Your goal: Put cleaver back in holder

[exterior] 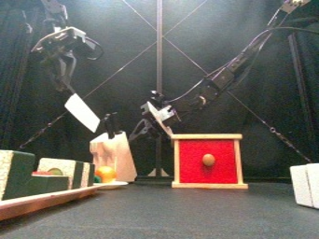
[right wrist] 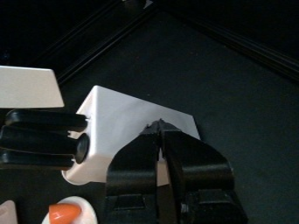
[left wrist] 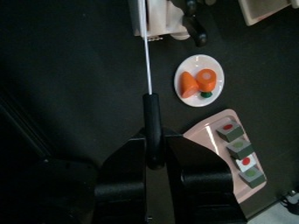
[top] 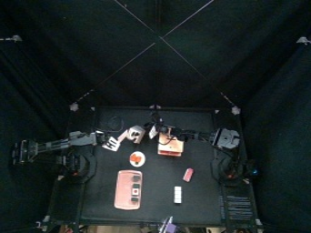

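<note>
- Top view: we see our left gripper (top: 115, 143) and right gripper (top: 165, 136) meeting over the table (top: 201, 196), by the holder (top: 170, 142).
- Front view: we hold the cleaver (exterior: 82, 113) tilted in the air above the holder (exterior: 112, 154); a red box (exterior: 208, 161) stands beside it.
- Left wrist view: our left jaws clamp the cleaver (left wrist: 149, 52) by its dark handle, edge-on; a plate (left wrist: 198, 80) lies beyond.
- Right wrist view: our right jaws pinch the holder's (right wrist: 128, 122) edge, narrow.

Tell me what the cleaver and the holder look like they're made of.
The cleaver looks like toy plastic or painted wood: a flat, matte whitish blade with no metallic glint and a dark handle. The holder seems like white-painted wood or plastic, with flat faces and crisp edges. Neither can be settled from looks alone.
</note>
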You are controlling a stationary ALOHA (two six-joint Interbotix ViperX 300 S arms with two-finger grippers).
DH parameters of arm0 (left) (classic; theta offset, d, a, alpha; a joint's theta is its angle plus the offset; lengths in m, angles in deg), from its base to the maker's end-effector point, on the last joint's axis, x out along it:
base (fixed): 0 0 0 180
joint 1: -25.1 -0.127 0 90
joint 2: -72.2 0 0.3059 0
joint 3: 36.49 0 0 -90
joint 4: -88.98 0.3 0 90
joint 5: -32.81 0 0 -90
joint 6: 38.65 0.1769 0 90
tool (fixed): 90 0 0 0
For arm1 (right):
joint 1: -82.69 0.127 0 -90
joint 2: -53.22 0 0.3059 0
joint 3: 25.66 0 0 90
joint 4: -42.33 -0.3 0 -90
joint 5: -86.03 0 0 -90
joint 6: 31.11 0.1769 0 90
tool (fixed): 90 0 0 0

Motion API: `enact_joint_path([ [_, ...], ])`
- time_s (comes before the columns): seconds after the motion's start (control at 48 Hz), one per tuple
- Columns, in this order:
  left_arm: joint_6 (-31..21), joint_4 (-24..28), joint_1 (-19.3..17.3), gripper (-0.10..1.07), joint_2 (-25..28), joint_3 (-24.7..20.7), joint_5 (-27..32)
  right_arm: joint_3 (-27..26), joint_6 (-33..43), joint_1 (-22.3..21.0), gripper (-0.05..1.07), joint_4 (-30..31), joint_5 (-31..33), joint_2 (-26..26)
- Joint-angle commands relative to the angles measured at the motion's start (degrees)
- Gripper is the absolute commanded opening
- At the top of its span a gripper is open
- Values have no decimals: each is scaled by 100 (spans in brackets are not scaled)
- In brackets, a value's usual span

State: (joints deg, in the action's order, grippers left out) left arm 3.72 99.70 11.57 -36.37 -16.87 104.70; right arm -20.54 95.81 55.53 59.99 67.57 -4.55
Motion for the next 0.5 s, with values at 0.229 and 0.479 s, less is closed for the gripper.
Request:
enact_joint_path([
  [0.229, 167, 26, -44, 41, 167, 62, -439, -123, -9, -18, 36, 9, -18, -79],
  [0.479, 264, 26, -141, 41, 220, 44, -431, -123, -18, -9, 36, 18, -18, -44],
])
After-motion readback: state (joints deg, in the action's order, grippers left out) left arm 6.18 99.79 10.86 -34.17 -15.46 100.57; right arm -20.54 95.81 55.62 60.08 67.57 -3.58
